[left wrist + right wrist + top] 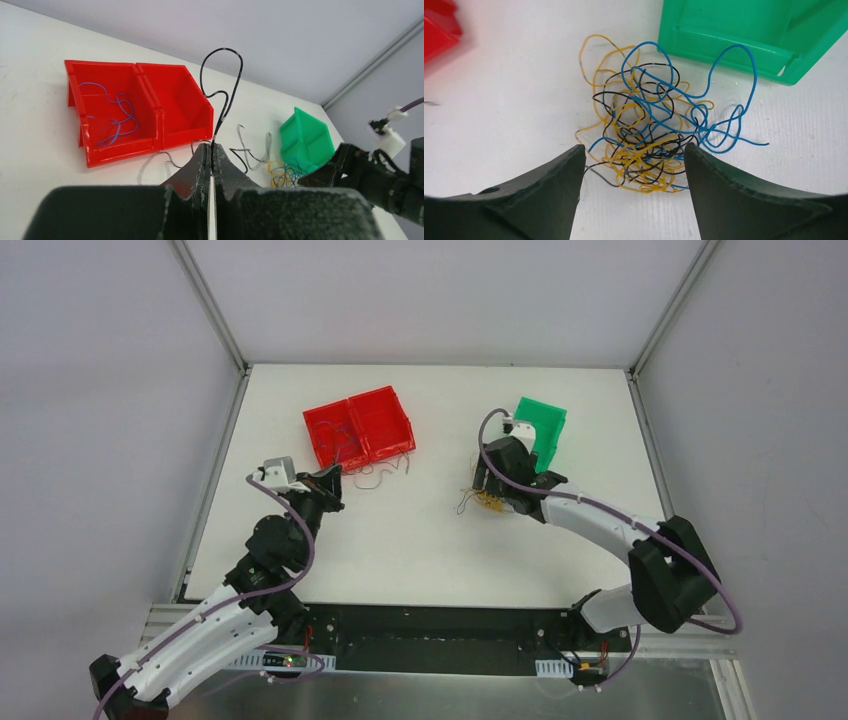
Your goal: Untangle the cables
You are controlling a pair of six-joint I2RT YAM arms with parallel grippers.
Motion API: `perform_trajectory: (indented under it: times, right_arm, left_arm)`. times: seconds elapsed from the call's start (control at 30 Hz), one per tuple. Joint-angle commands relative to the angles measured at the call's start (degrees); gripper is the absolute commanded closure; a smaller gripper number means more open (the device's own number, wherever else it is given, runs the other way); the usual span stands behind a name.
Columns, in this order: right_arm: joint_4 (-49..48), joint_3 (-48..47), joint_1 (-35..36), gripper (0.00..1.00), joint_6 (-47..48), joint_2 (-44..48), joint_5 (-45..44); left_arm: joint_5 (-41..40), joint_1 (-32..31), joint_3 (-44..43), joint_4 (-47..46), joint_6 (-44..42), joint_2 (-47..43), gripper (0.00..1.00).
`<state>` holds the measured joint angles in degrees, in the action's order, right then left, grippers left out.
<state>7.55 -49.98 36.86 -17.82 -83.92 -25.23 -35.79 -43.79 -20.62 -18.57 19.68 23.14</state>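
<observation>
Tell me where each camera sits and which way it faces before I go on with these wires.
Top external: above and behind the bases, looking down on the table; the left arm and right arm show.
Left wrist: on the left arm, looking along the shut left gripper, which pinches a black cable, toward the red bins; the right arm shows at right.
Right wrist: looking down through the open right gripper at the tangle of cables.
Shared: all three views show the green bin and the tangle.
</observation>
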Motion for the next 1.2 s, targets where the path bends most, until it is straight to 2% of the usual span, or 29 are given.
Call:
perform_trajectory:
  times: [0.0,0.13,0.23,0.5,0.7,0.93,1.07,1.17]
  right_arm:
    - [-2.99,2.11,0.71,0.24,1.09,7.25,-1.62]
    - [-5.08,5.14,0.71,0.15,1.06,12.99,-1.27]
    - [-7.07,6.95,0.67,0.09,0.74,17.17,-0.92]
    - [-7.29,8.80,0.67,0.08,0.28,22.19,-2.06]
    - [-7.29,9.49,0.70,0.07,0.13,23.81,-2.40]
    - [-9.53,10.63,0.59,0.06,0.09,24.98,-3.06]
    - [-9.66,10.83,0.54,0.06,0.08,25.05,-3.31]
    - [-9.66,10.65,0.51,0.06,0.15,25.29,-3.12]
  left_arm:
    - [4.59,0.36,-3.99,-1.61,-1.22,4.10,1.00]
    - [5.25,0.30,-3.82,-3.91,-1.86,6.08,1.00]
    - [2.52,0.33,-4.27,-6.10,-1.86,8.22,1.00]
    - [-1.95,0.41,-12.62,-8.50,0.48,19.01,1.00]
    - [-8.60,2.51,-22.76,-8.63,-6.35,29.47,1.00]
    - [3.73,15.01,-32.51,-3.37,0.00,37.82,1.00]
    - [4.80,16.51,-38.40,-3.23,-3.83,44.01,1.00]
    - [5.92,16.77,-39.66,-2.96,-4.86,46.64,1.00]
